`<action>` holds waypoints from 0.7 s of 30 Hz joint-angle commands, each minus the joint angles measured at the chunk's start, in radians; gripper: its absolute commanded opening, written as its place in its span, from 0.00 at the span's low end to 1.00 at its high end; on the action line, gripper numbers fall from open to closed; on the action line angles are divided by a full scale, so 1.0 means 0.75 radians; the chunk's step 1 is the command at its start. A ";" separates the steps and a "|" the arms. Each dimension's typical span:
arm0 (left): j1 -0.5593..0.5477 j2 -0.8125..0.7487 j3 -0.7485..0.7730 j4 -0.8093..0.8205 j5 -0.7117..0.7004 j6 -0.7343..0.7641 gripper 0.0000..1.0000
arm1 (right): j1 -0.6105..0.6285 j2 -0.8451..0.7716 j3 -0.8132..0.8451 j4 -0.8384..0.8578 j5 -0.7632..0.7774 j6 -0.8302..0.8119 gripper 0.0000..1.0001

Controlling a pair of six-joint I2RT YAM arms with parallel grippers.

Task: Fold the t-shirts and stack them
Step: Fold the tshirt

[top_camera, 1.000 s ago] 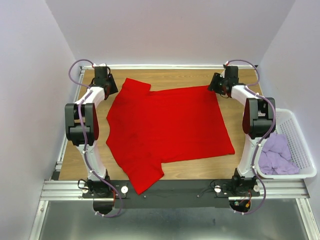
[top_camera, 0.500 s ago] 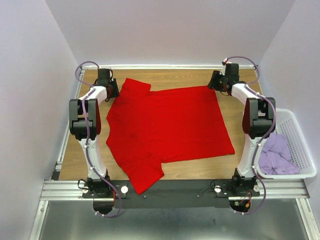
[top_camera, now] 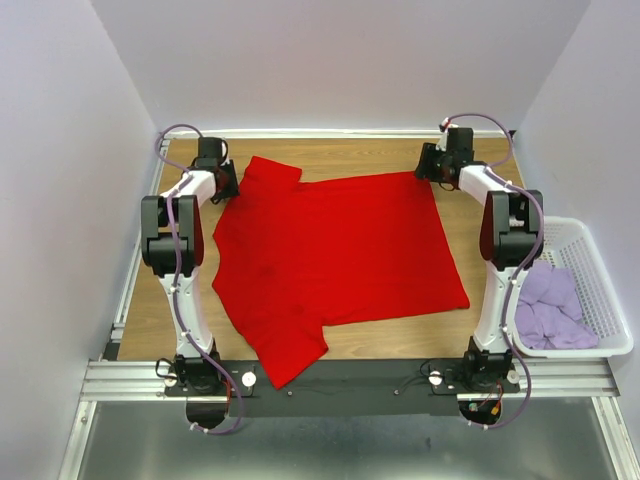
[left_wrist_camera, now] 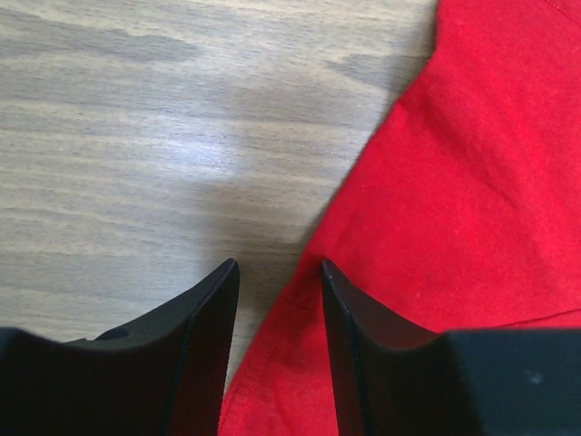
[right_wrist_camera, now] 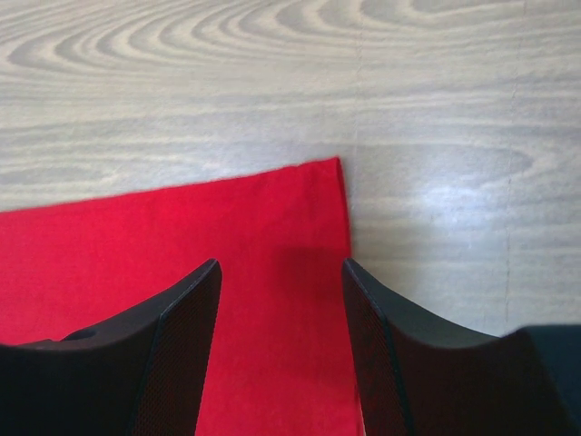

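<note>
A bright red t-shirt (top_camera: 335,250) lies spread flat on the wooden table (top_camera: 360,152), collar side to the left. My left gripper (top_camera: 226,180) is open, low over the shirt's far left edge by the sleeve; in the left wrist view (left_wrist_camera: 277,272) the red cloth edge (left_wrist_camera: 454,209) runs between the jaws. My right gripper (top_camera: 428,165) is open over the shirt's far right corner; the right wrist view (right_wrist_camera: 281,272) shows that corner (right_wrist_camera: 300,218) between the jaws. Pale lilac shirts (top_camera: 550,308) lie crumpled in the basket.
A white plastic lattice basket (top_camera: 600,290) stands off the table's right edge. Pale walls close in on the left, back and right. A metal rail (top_camera: 340,378) with both arm bases runs along the near edge.
The left arm has swung its elbow inward and its gripper has shifted slightly right toward the shirt's edge. The right gripper has edged a little toward the far corner. The shirt has not moved.
</note>
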 commanded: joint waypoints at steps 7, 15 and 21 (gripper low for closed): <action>-0.029 0.066 0.004 -0.117 0.055 0.011 0.30 | -0.010 0.164 0.154 -0.041 0.115 0.004 0.64; -0.029 0.087 0.025 -0.123 0.043 0.027 0.00 | -0.012 0.258 0.256 -0.078 0.080 0.006 0.64; -0.029 0.093 0.039 -0.117 0.043 0.027 0.00 | -0.012 0.293 0.271 -0.123 0.021 0.029 0.59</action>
